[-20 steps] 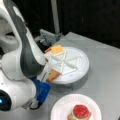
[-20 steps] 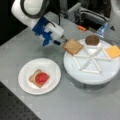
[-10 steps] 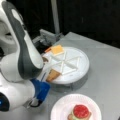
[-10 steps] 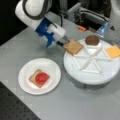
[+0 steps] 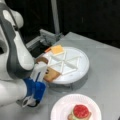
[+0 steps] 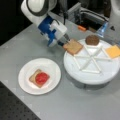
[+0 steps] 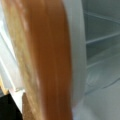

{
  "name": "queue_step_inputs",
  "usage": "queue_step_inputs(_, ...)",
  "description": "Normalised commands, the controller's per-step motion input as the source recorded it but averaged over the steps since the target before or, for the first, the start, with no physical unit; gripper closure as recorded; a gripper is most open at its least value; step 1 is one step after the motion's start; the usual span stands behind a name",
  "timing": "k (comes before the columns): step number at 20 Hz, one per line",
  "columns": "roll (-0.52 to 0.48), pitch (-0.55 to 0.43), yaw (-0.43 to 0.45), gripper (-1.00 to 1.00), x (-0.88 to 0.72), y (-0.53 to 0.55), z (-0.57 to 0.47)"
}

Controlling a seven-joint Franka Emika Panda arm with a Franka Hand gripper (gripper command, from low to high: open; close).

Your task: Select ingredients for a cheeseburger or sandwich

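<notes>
Little is changed since the earlier frames; the gripper [image 6: 65, 42] is kept at the bread square [image 6: 73, 46], still open by its edge on the segmented tray [image 6: 90, 75]; slippage is risked by so thin a hold.

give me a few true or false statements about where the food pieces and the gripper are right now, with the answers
1. The gripper is at the bread square on the segmented tray. True.
2. The paper plate is bare. False: it carries a partial sandwich, bread with a red tomato disc on top and green showing under it in a front view.
3. The patty sits in a tray compartment. True.
4. The cheese square lies on the paper plate. False: it rests at the tray's edge.
5. The bread square at the gripper lies flat in the middle of the tray. False: it is at the tray's rim, overhanging it.
</notes>
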Motion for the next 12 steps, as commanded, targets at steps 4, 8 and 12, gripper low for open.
queue_step_inputs(4,-0.244,-0.204,-0.266,-1.00,-0.23,0.31,0.14)
queue_step_inputs(8,-0.197,-0.128,-0.240,-1.00,-0.11,0.35,0.07)
queue_step_inputs(12,-0.115,-0.094,-0.211,-1.00,-0.02,0.33,-0.02)
